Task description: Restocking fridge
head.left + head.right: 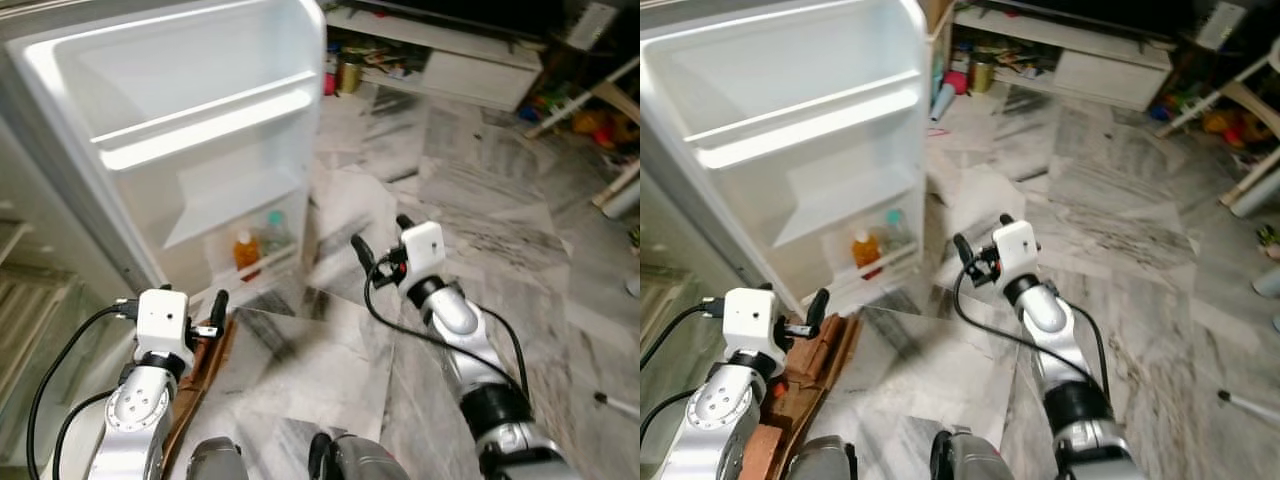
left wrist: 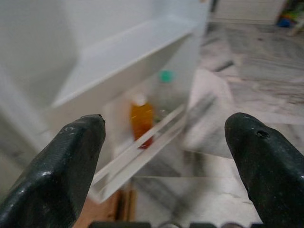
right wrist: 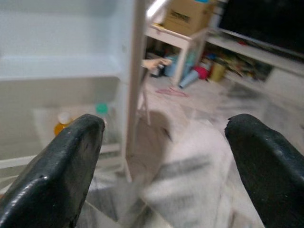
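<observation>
The white fridge door point(image 1: 200, 130) stands swung open, its upper shelves bare. Its bottom door shelf holds an orange-filled bottle point(image 1: 246, 252) and a clear bottle with a green cap point(image 1: 274, 230). My left gripper point(image 2: 166, 137) is held low in front of that shelf, a short way from the bottles, open with nothing between its fingers point(image 1: 218, 305). My right gripper point(image 1: 381, 235) hovers over the floor just right of the door's edge, also open and empty. The right wrist view shows the orange bottle point(image 3: 61, 124) and the green-capped one point(image 3: 101, 118).
The fridge body point(image 1: 40, 300) is at my far left. Brown cardboard point(image 1: 205, 370) lies on the floor by my left arm. A low white TV cabinet point(image 1: 480, 70) with clutter lines the back. White furniture legs point(image 1: 610, 100) stand at right. Marble floor point(image 1: 470, 170) stretches ahead.
</observation>
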{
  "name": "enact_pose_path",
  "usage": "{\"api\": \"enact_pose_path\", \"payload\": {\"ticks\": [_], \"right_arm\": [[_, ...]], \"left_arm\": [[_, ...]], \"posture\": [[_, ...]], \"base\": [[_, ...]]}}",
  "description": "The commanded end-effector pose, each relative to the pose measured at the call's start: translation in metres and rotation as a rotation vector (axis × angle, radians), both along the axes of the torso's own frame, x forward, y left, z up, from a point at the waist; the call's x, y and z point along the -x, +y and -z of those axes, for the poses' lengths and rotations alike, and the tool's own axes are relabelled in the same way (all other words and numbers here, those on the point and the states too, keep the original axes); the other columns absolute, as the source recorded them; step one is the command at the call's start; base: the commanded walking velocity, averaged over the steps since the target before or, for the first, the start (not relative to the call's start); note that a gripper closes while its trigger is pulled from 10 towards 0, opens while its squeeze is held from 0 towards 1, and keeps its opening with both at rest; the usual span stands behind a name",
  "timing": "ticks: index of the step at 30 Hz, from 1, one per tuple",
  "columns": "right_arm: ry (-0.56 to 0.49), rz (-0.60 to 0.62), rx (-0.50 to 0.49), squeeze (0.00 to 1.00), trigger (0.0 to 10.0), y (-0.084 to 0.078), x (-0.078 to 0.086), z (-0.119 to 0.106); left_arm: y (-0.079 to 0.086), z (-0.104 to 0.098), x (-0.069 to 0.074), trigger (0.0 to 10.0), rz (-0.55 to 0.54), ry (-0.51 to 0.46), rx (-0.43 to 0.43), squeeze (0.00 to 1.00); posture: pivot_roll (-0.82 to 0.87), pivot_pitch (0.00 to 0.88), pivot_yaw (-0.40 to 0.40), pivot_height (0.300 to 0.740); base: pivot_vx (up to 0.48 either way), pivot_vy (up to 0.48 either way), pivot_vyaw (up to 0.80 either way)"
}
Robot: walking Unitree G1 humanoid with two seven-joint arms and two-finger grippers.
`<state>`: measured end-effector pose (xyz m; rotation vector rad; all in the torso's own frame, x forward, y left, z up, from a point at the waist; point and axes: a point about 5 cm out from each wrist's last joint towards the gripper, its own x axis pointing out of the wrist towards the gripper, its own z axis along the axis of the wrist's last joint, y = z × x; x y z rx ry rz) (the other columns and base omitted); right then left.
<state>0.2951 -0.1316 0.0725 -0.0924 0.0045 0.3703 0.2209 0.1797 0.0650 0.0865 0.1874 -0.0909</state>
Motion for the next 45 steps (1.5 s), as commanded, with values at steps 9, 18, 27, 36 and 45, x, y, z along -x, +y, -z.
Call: {"api": "enact_pose_path", "payload": {"ticks": [9,18,27,36,45], "right_arm": [[-0.005,0.041,-0.037,0.0,10.0,-0.001,0.015,-0.008],[0.02,0.065,-0.036,0.0,10.0,-0.011,0.021,-0.011],[0.043,0.157,-0.056,0.0,10.0,-0.016,0.026,-0.011],[0.012,0.142,-0.028,0.0,10.0,-0.016,0.044,-0.027],[-0.032,0.325,-0.039,0.0,10.0,-0.04,0.047,-0.027]], "left_arm": [[-0.014,0.003,-0.005,10.0,0.053,0.001,0.019,0.0],[-0.016,0.006,-0.021,10.0,0.128,0.011,-0.026,0.0],[-0.008,0.006,-0.047,10.0,0.186,0.012,-0.084,0.0],[-0.019,0.0,-0.065,10.0,0.254,-0.021,-0.075,0.0],[-0.009,0.004,-0.06,10.0,0.136,-0.043,-0.031,0.0]], "posture": [[0.09,0.067,-0.044,0.74],[0.07,0.04,0.02,0.74],[0.03,0.023,0.083,0.74],[-0.09,0.048,0.126,0.74],[-0.07,0.013,0.061,0.74]], "base": [[0.0,-0.329,-0.25],[0.0,-0.22,0.0],[0.0,0.0,0.0],[0.0,0.0,0.0],[0.0,0.0,0.0]]}}
